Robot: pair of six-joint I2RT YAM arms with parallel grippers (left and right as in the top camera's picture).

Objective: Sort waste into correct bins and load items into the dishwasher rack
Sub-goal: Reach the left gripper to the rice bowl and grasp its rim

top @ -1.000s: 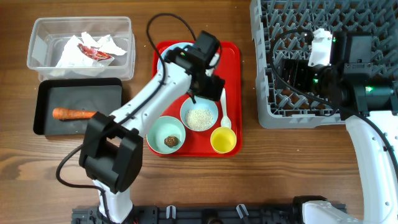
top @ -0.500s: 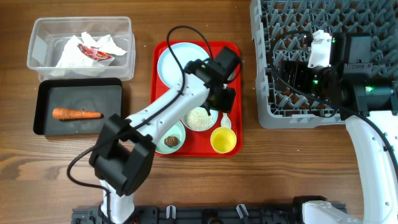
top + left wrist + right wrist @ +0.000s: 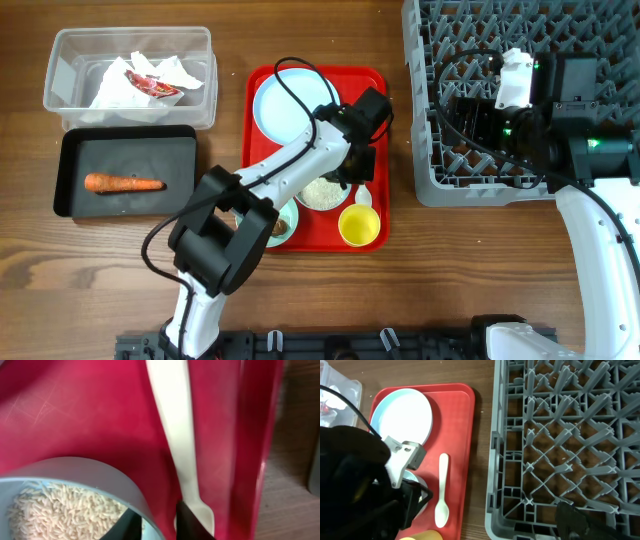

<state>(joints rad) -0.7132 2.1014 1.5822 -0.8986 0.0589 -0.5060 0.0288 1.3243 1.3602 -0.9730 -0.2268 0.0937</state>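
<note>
My left gripper [image 3: 352,168] [image 3: 157,526] stands low over the red tray, astride the right rim of the pale mint bowl [image 3: 322,192] [image 3: 75,472] of white rice [image 3: 55,510]. One finger is inside the bowl and one outside. The jaws are narrow, with a sliver of red showing between the outer finger and the bowl wall. The white plastic spoon [image 3: 364,183] [image 3: 175,435] [image 3: 442,491] lies just right of that finger. My right gripper [image 3: 458,115] hangs open and holds nothing over the grey dishwasher rack [image 3: 520,40] [image 3: 560,435]; only one finger [image 3: 575,521] shows in its wrist view.
On the red tray [image 3: 378,100] also sit a pale-blue plate [image 3: 288,100] [image 3: 402,415], a yellow cup [image 3: 359,225] and a second mint bowl [image 3: 283,222] holding a brown lump. At the left, a clear tub [image 3: 60,55] holds a napkin [image 3: 108,88] and red wrapper [image 3: 152,84]; a black tray [image 3: 170,158] holds a carrot [image 3: 122,183].
My left gripper moved right from above the plate down to the rice bowl's right rim, and its jaws narrowed a lot around that rim. The right arm stayed still.
</note>
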